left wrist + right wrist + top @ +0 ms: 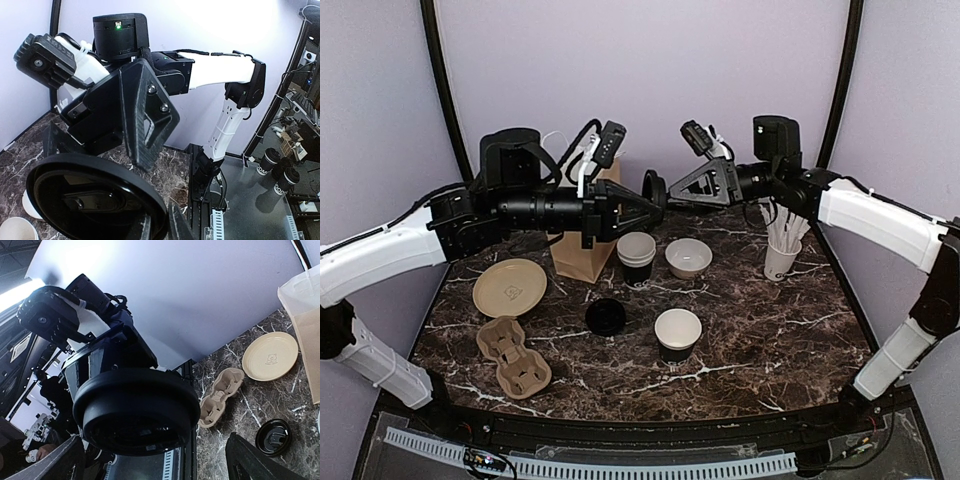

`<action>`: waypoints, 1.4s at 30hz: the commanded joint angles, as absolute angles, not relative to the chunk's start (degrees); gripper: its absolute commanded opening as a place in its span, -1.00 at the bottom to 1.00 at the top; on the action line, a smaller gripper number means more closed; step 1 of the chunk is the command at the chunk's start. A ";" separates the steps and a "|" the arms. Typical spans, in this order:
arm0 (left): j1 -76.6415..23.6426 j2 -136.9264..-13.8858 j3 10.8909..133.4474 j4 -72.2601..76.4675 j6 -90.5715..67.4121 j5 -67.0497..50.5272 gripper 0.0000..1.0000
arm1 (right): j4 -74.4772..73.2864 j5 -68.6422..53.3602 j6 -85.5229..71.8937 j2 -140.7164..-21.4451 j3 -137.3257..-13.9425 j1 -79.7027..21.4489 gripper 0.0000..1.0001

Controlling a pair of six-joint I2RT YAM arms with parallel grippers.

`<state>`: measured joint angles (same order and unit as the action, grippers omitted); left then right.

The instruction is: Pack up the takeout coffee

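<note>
Grippers, two. The left gripper (644, 203) is raised over the far middle of the table (770, 330), its fingers closed on the rim of a black dome lid (653, 187) held on edge. The right gripper (672, 191) faces it from just beside that lid. Its wrist view shows its fingers (55, 460) spread wide, holding nothing.

Table contents, left to right:

1. tan plate (510, 288): one, lying flat at the left.
2. pulp cup carrier (513, 357): one, with two wells, in front of the plate.
3. brown paper bag (582, 255): one, upright, partly behind the left arm.
4. second black lid (606, 317): one, flat on the table, between the carrier and the single cup.
5. nested coffee cups (636, 255): one stack, black with white insides, open-topped, just right of the bag. How many are nested cannot be told.
6. single coffee cup (678, 335): one, upright and open-topped, front centre.
7. low white bowl (688, 258): one, just beside the stack on its right.
8. white cup of wrapped straws (782, 250): one, far right.

Lids counted: two, one held and one on the table.
</note>
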<state>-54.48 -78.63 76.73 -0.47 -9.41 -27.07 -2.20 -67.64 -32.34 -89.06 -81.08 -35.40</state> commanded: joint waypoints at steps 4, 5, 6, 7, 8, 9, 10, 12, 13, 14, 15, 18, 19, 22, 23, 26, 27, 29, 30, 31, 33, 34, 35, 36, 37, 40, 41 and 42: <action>-54.05 -79.08 76.99 2.03 -10.14 -28.72 -0.71 | 10.40 -71.40 -41.10 -89.38 -80.91 -36.80 0.89; -54.05 -79.10 76.99 1.91 -10.08 -28.60 -0.71 | 11.45 -71.65 -42.05 -89.34 -80.47 -36.82 0.88; -54.05 -79.14 76.99 1.88 -9.97 -28.42 -0.72 | 12.43 -71.92 -42.81 -89.31 -80.05 -36.95 0.88; -54.05 -79.16 76.95 1.90 -9.90 -28.32 -0.72 | 13.08 -72.12 -43.48 -89.27 -79.66 -37.06 0.87; -54.10 -79.17 76.93 1.92 -9.87 -28.30 -0.72 | 13.52 -72.15 -43.79 -89.17 -79.29 -37.15 0.87; -54.03 -79.12 76.84 2.06 -9.85 -28.26 -0.72 | 13.71 -72.23 -43.91 -89.08 -79.06 -37.28 0.86; -54.03 -79.07 76.79 2.13 -9.89 -28.29 -0.71 | 13.79 -72.24 -43.99 -89.04 -78.86 -37.36 0.84; -53.99 -79.10 76.74 2.23 -9.93 -28.30 -0.72 | 13.96 -72.25 -44.22 -89.12 -78.75 -37.44 0.79; -54.07 -79.12 76.73 2.34 -9.97 -28.30 -0.72 | 14.24 -72.25 -44.35 -89.16 -78.67 -37.44 0.76; -54.01 -79.13 76.69 2.40 -10.00 -28.28 -0.72 | 14.66 -72.17 -44.71 -89.20 -78.54 -37.44 0.73; -54.04 -79.12 76.65 2.56 -10.06 -28.41 -0.72 | 15.27 -72.24 -45.26 -89.29 -78.37 -37.46 0.69; -54.01 -79.03 76.68 2.68 -10.03 -28.36 -0.72 | 16.60 -72.33 -46.26 -89.55 -78.07 -37.44 0.61; -53.98 -79.02 76.66 2.67 -9.96 -28.29 -0.72 | 16.69 -72.33 -46.35 -89.62 -78.05 -37.52 0.59; -54.03 -79.14 76.80 2.50 -9.86 -28.30 -0.72 | 16.79 -72.42 -46.49 -89.86 -78.13 -37.66 0.63; -54.07 -79.16 76.81 2.40 -9.78 -28.30 -0.72 | 16.79 -72.42 -46.54 -89.95 -78.13 -37.70 0.66; -54.05 -79.27 76.73 2.37 -9.76 -28.19 -0.72 | 16.70 -72.57 -46.67 -90.23 -78.22 -38.03 0.67; -54.10 -79.32 76.78 2.37 -9.69 -28.23 -0.72 | 16.68 -72.64 -46.67 -90.34 -78.30 -38.05 0.67; -54.08 -79.57 76.81 2.34 -9.71 -28.24 -0.72 | 16.62 -72.68 -46.65 -90.50 -78.31 -38.22 0.68; -54.02 -79.55 76.82 2.36 -9.75 -28.27 -0.72 | 16.51 -72.69 -46.67 -90.61 -78.27 -38.30 0.68; -54.02 -79.63 76.82 2.46 -9.71 -28.25 -0.72 | 16.48 -72.54 -46.54 -90.72 -78.14 -38.32 0.66; -54.05 -79.63 76.86 2.60 -9.64 -28.32 -0.72 | 16.40 -72.42 -46.44 -90.98 -78.13 -38.45 0.60; -54.05 -79.72 76.88 2.63 -9.60 -28.35 -0.72 | 16.35 -72.42 -46.41 -91.15 -78.13 -38.49 0.57; -54.03 -79.89 76.96 2.63 -9.59 -28.34 -0.72 | 16.29 -72.42 -46.41 -91.29 -78.21 -38.50 0.53; -54.04 -79.94 77.02 2.59 -9.52 -28.33 -0.72 | 16.30 -72.42 -46.34 -91.45 -78.36 -38.50 0.49; -54.07 -80.01 77.02 2.53 -9.50 -28.32 -0.71 | 16.22 -72.49 -46.24 -91.55 -78.56 -38.50 0.46; -54.09 -79.89 77.03 1.50 -9.11 -26.86 -0.49 | 14.30 -72.68 -44.40 -91.83 -79.55 -38.37 0.41; -54.07 -79.48 76.87 0.70 -9.04 -26.17 -0.30 | 11.91 -72.62 -42.28 -91.84 -80.31 -38.22 0.39; -54.08 -79.16 76.71 -0.39 -8.78 -24.41 -0.19 | 8.66 -72.35 -39.41 -91.85 -81.25 -37.97 0.39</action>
